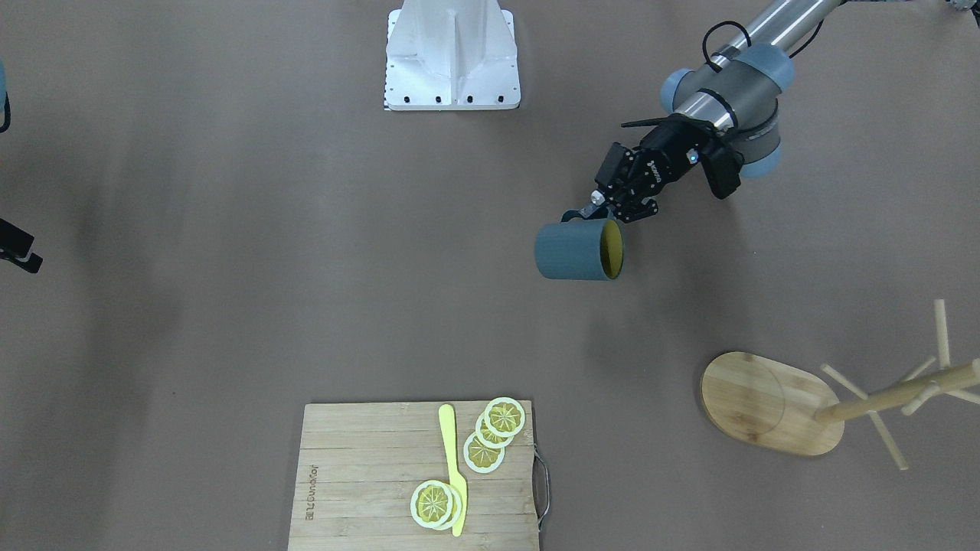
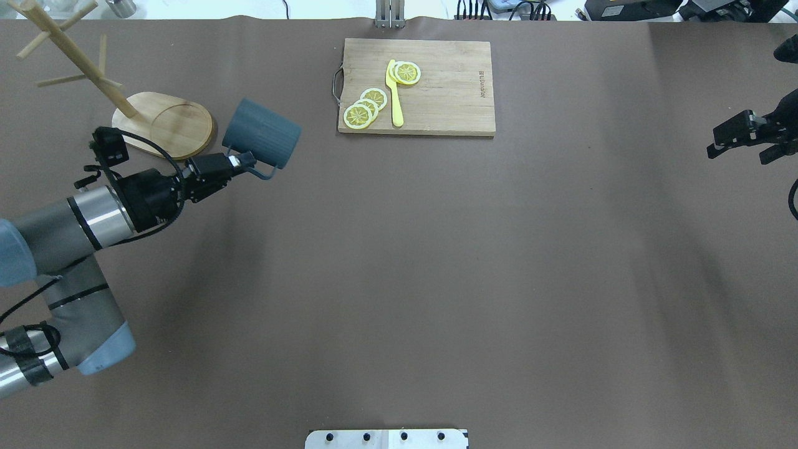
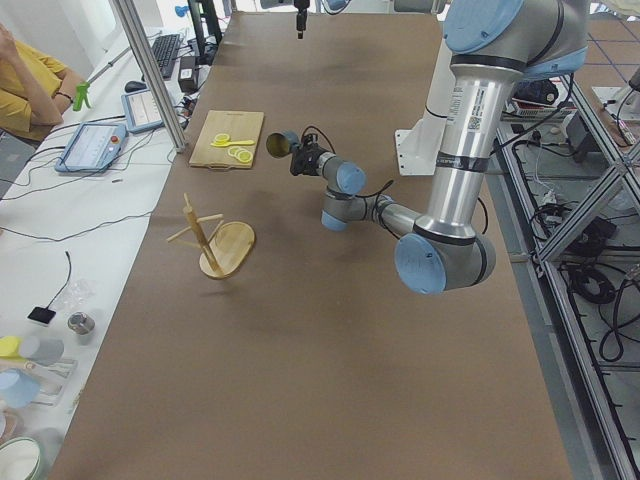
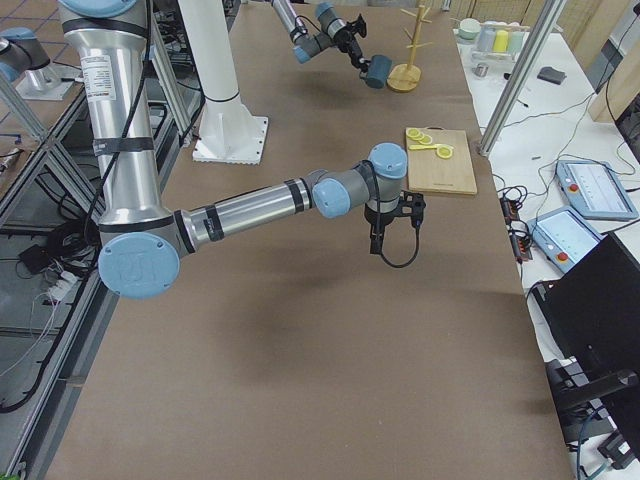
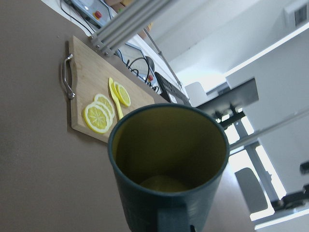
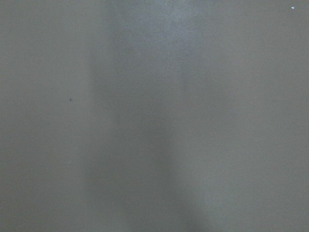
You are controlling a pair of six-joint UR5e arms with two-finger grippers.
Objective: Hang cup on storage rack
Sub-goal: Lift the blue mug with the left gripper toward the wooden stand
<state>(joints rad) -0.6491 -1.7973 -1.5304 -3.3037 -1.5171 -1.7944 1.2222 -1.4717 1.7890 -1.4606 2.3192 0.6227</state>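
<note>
The dark slate-blue cup (image 2: 262,133) with a yellow inside lies on its side in the air, its mouth turned toward the rack. My left gripper (image 2: 242,163) is shut on the cup's loop handle. It also shows in the front view, gripper (image 1: 599,207) over cup (image 1: 576,251), and the cup (image 5: 169,164) fills the left wrist view. The bamboo storage rack (image 2: 163,125) stands just left of the cup; in the front view the rack (image 1: 769,402) is apart from it. My right gripper (image 2: 739,148) hangs open and empty at the far right.
A wooden cutting board (image 2: 436,93) with lemon slices (image 2: 365,107) and a yellow knife (image 2: 394,93) lies at the table's far middle edge. The white robot base (image 1: 452,57) stands at the near edge. An operator (image 3: 30,85) sits beyond the table's end.
</note>
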